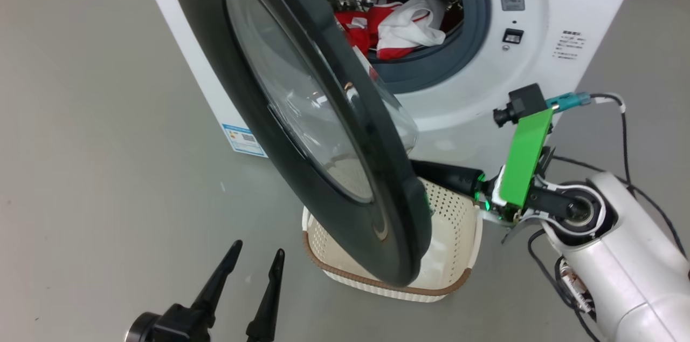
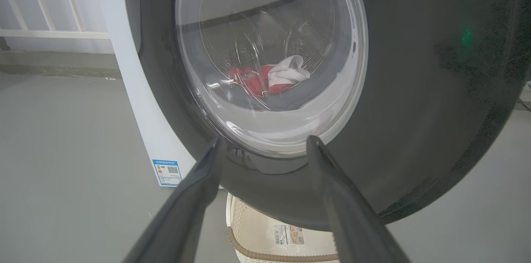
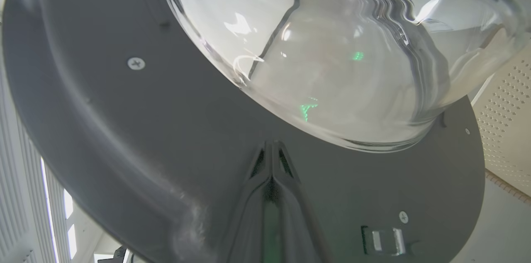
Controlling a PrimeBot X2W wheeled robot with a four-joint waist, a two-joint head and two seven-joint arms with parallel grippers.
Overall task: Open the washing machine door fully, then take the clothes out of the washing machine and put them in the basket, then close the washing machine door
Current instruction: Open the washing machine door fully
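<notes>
Behind the half-open black-rimmed glass door [image 1: 291, 110], the closed right gripper [image 3: 271, 149] is pushing, left gripper [image 1: 259, 249] gaping empty; red clothes [image 1: 399, 26] waiting inside

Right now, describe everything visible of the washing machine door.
The washing machine door is round: wide glossy black rim, bulging clear glass bowl. It stands partly open, swung left, its lower edge over the basket. The inner face is matte grey with screws and a latch; the shut right fingers seem to touch it below the bowl.
</notes>
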